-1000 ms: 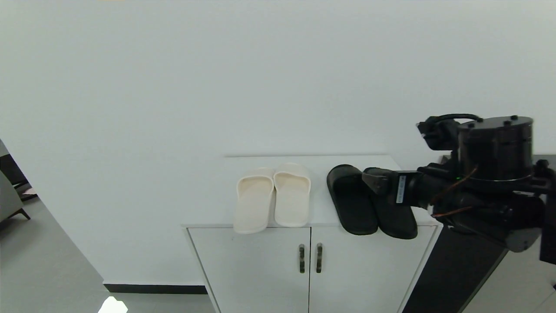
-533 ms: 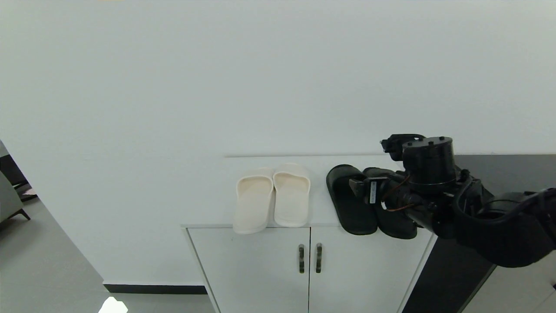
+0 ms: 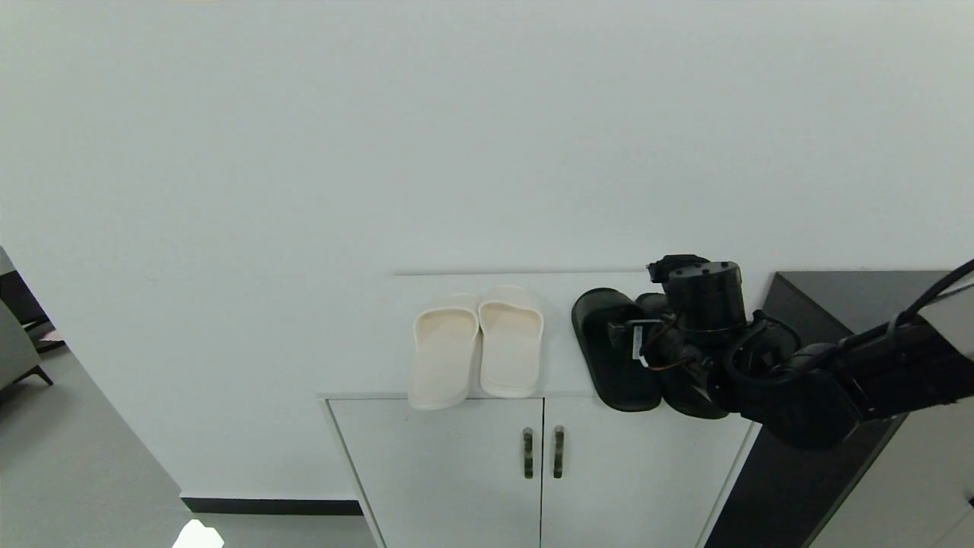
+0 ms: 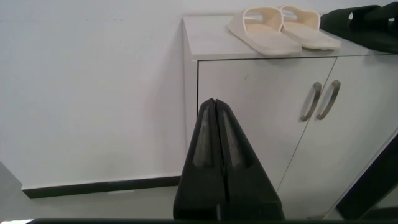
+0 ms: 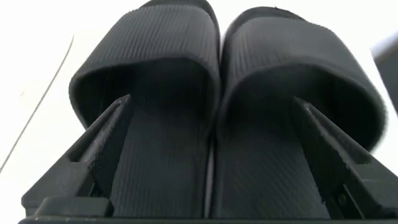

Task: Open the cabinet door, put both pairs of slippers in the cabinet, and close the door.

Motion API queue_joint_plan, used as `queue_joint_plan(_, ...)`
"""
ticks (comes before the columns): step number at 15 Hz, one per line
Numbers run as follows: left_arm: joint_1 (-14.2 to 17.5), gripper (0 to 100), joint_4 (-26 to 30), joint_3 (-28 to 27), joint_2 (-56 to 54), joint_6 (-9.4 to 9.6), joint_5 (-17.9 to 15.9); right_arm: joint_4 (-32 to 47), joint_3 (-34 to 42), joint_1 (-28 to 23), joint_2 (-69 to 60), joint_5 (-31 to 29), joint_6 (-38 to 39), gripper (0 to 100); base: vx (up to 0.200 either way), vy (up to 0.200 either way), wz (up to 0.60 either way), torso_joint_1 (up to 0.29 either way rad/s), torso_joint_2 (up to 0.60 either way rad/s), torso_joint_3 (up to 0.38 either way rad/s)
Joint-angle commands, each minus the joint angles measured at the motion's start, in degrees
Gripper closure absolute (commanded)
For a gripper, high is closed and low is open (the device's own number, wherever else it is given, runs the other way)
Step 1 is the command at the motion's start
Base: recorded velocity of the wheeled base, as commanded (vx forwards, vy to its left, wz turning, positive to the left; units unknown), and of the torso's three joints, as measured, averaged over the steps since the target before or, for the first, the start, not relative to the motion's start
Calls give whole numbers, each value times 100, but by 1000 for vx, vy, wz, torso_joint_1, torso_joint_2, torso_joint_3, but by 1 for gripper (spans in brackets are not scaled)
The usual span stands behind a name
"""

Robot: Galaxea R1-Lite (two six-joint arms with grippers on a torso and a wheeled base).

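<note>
Black slippers partly hidden by right tool, spread apart astride both, left tool pinched together.

wall: white, behind right gripper | black unit: just right of it | chair: far left, on grey floor | black baseboard: lower left

Cream slippers: plain off-white. Black slippers: matte black, with fine ribbing across straps and footbeds. Cabinet: plain white; door handles are dark grey. Wall is white, skirting black, floor grey. Left gripper and right gripper are both black.
</note>
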Motion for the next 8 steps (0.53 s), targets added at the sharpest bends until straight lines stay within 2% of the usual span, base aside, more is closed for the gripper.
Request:
queue_joint_plan(1,1,100,6,0,6,-2,1,6,-266,-10,260,0,1,0,0,0,0,0,0,0)
queue_joint_plan(8,1,100,6,0,6,-11,10,6,-758,-291,665,8,-8,0,0,0,0,0,0,0)
